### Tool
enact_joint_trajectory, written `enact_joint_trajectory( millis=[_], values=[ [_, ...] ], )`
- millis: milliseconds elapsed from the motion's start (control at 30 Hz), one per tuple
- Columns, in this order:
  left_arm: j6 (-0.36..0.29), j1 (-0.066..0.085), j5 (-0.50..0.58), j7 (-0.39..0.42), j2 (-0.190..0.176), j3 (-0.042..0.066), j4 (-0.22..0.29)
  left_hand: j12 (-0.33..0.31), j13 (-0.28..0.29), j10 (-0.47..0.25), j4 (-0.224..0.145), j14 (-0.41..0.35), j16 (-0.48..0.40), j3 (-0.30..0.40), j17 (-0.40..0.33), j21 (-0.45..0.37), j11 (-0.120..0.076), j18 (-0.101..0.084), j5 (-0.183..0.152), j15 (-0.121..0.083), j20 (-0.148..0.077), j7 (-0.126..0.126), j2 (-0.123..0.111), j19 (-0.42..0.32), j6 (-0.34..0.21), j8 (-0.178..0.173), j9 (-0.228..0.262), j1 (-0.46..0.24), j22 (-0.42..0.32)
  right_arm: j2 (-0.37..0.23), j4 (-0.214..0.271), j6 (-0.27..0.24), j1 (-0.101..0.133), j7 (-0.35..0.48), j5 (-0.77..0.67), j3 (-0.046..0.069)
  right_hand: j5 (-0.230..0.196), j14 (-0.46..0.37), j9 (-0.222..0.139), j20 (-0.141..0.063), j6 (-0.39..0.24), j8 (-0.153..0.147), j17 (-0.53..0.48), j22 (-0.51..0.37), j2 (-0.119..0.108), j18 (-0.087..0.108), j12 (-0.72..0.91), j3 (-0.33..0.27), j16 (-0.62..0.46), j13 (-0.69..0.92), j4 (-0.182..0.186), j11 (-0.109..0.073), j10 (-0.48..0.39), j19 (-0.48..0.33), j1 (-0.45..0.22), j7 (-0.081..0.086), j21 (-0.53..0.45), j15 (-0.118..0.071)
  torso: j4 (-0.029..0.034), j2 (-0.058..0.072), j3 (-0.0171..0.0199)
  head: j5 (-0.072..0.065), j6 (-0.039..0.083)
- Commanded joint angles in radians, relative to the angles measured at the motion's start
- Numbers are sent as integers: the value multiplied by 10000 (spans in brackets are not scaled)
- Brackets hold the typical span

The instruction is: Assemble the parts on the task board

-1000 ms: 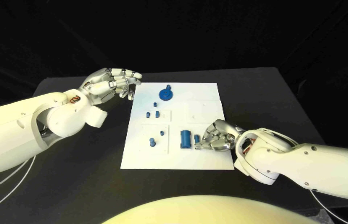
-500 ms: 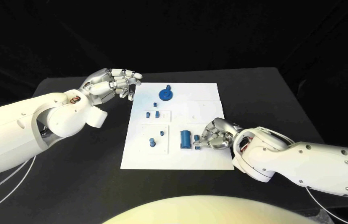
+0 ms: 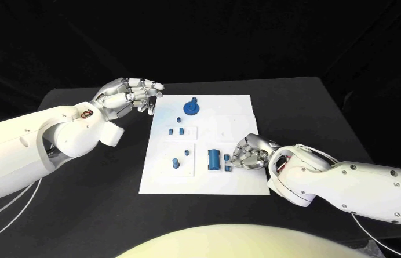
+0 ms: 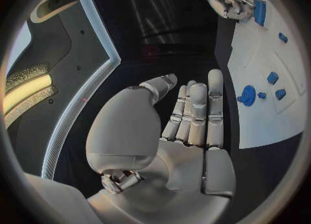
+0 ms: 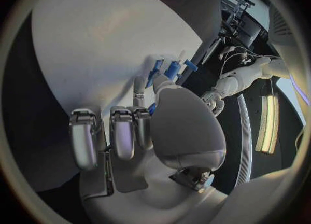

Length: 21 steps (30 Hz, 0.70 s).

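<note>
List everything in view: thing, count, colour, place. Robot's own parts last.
Table: one, black, under everything.
Task board: one, white, middle of the table.
Round part: one, blue, far end of the board.
Small parts: several, blue, along the board's left half.
Tall part: one, blue, near end, beside the right hand.
Left hand: silver, holding nothing, off the board's far left corner.
Right hand: silver, fingers curled at a small blue part; grip unclear.

Black table (image 3: pixel 100 171), dark backdrop behind far edge. White task board (image 3: pixel 238 110) flat at centre, long side running near to far, bare black surface left and right.
</note>
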Motion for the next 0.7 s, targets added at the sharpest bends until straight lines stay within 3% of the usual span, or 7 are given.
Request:
enact_joint_trajectory(
  millis=[33,467,700],
  values=[
    [162,-6,10,66,13,4,16,46,-1,-53,-20,-68,15,51,-6,-31,0,76,60,19,1,33,-23,83,-63,65,10,88,-10,-12,-36,113,-23,-31,-193,-17,-10,1061,-11,-97,31,-33,2629,2634,-91,-68,23,-50,33,2570,27,-55,993,1047,0,-51,44,-55,-7,0,-5,2,-5],
    [167,-6,10,69,15,4,13,46,-1,-53,-20,-68,15,51,-6,-31,0,76,60,19,1,33,-23,83,-63,65,10,88,-10,-50,111,-646,-31,604,214,-17,3,1061,-71,-74,69,-62,2629,2634,47,-68,14,-324,33,2567,211,-10,990,1047,-509,-1,44,-19,1,1,1,3,23],
    [131,-13,39,108,22,3,2,53,-6,-57,-9,-76,12,67,-23,-29,4,75,54,22,1,37,-12,85,-71,78,7,80,-10,-311,267,-1437,11,1927,1427,21,14,1061,-183,-11,-255,-279,2629,2634,-11,-68,-284,-560,33,2448,197,111,858,1047,-697,148,44,71,-15,-38,-20,-17,102]
  ],
)
